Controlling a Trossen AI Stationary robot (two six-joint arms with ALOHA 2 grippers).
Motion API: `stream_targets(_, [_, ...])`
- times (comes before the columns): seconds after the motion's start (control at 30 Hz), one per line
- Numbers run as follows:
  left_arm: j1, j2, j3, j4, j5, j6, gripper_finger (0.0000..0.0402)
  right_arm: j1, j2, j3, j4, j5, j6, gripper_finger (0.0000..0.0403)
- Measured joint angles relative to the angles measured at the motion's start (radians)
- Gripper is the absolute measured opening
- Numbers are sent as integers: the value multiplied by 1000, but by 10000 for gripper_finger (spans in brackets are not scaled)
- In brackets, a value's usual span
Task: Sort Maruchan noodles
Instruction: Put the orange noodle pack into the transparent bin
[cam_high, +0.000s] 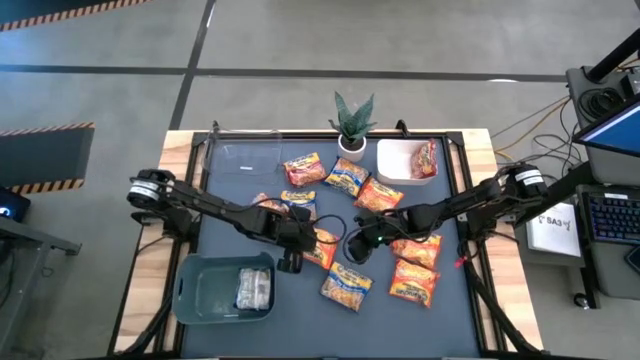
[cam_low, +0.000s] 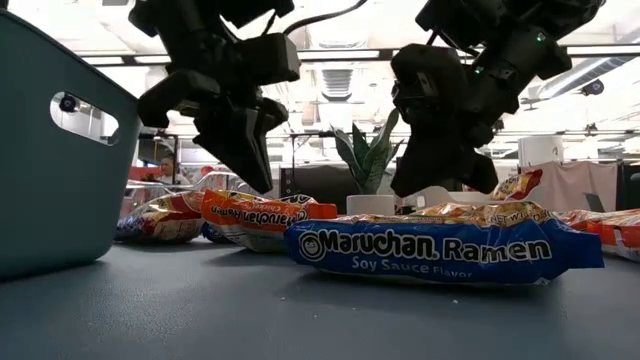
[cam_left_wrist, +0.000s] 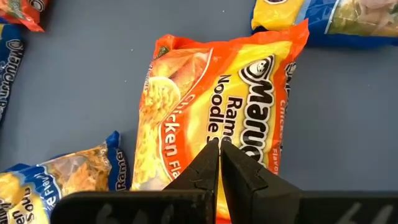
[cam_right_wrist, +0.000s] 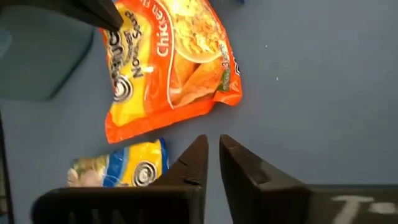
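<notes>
Left wrist view: we are hovering the left gripper (cam_left_wrist: 219, 149), fingers pressed shut and empty, over the orange chicken packet (cam_left_wrist: 205, 106) mid-mat — we should be opening before descending; right gripper (cam_right_wrist: 211, 146) is waiting nearby, barely parted, empty

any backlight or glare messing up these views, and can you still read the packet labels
Low view: bright ceiling lights behind turn both arms into dark silhouettes, yet the blue soy sauce packet reads clearly. Left wrist view: even light, the orange chicken packet legible with slight sheen. High view: no glare, packets too small to read.
</notes>
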Motion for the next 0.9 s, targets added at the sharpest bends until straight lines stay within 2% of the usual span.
stream_targets(0.3, [1,12,-8,-36,-1,-31,0,0,0,0,1,0,79,161])
stream_targets(0.5, [0,32,-13,-35,-1,-51,0,0,2,-30,78,1,142,235])
stream_targets(0.7, [0,60,-13,-36,8,-57,0,0,58,-74,224,-1,183,276])
stream_targets(0.9, [0,62,-12,-37,18,-65,0,-10,162,-66,429,-24,162,291])
